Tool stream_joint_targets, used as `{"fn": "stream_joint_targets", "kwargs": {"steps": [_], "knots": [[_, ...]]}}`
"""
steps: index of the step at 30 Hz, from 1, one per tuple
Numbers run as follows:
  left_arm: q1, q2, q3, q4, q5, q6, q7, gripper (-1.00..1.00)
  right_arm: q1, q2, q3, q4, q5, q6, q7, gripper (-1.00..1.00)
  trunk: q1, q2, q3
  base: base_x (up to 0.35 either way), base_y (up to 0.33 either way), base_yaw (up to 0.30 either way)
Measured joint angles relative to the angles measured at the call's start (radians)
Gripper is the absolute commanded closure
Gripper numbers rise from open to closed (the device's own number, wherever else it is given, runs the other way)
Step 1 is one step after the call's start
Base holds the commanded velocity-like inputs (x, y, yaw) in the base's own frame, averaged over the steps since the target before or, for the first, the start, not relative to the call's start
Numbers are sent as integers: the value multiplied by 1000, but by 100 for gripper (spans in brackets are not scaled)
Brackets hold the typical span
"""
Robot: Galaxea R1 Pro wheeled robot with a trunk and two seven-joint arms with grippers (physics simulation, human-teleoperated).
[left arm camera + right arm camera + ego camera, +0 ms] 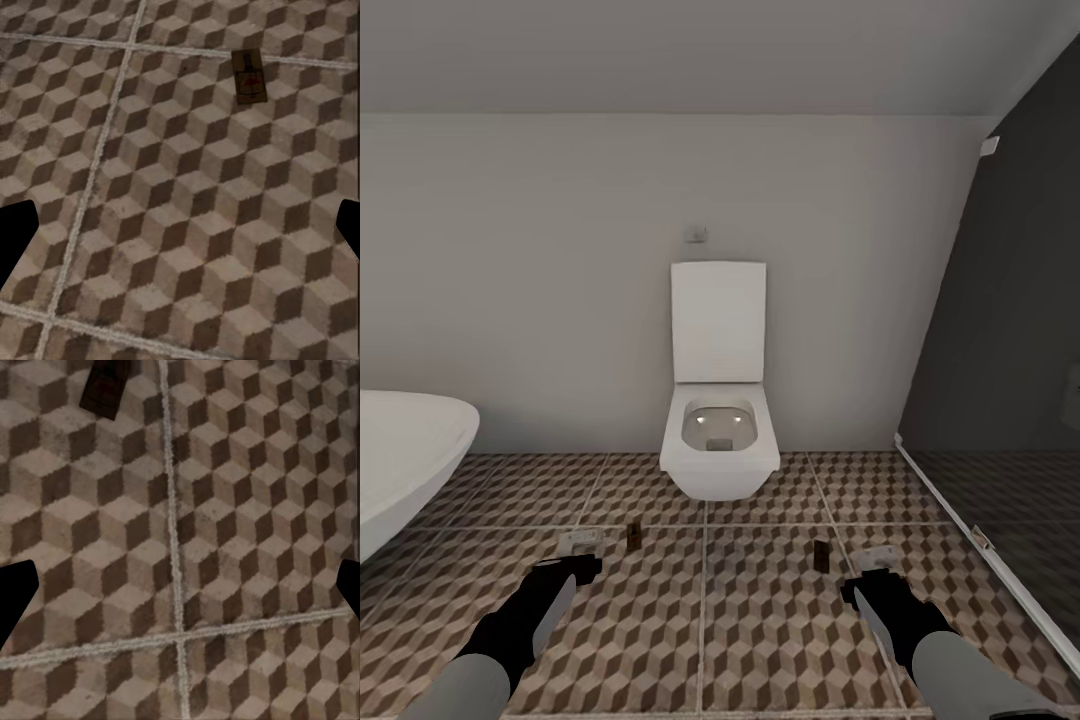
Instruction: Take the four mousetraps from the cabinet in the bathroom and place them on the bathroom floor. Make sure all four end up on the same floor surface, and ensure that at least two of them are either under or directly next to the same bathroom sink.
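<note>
Head view, item one: we log two small flat brown wooden mousetraps lying on the bathroom floor of cube-patterned brown, beige and white tiles, one just ahead of our left pincer, the other just ahead of our right pincer; both lie in front of the white wall-hung toilet, with the rim of a white oval sink off to the left. Left wrist view: that mousetrap lies flat beside a grout line, thin wire parts visible on its board; the left pincer is spread wide and empty. Right wrist view: a dark brown board at the frame edge, apart from the fingers; the right pincer likewise released, holding nothing. Handling, by our judgement: light, stiff, thin boards, low against the tile and hard to get under; the wire is the delicate part. We would pinch across the long wooden edges.
</note>
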Motion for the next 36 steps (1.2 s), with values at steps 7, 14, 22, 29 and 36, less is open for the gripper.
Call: {"fn": "stream_joint_targets", "kwargs": {"steps": [7,14,22,29,36], "knots": [[0,-1,0,0,0,0,0,-100,0,0,0,0,0,0,-1,-100,-3,2,27,0,0,0],[0,-1,-1,0,0,0,0,-100,1,0,0,0,0,0,-1,-100,-6,3,54,0,0,0],[0,-1,0,1,0,0,0,-100,0,0,1,0,0,0,-2,-100,-10,5,85,0,0,0],[0,-1,0,1,0,0,0,-100,0,0,1,0,0,0,-2,-100,-13,7,112,0,0,0],[0,-1,0,1,0,0,0,-100,0,0,0,0,0,0,-2,-100,-16,8,139,0,0,0]]}}
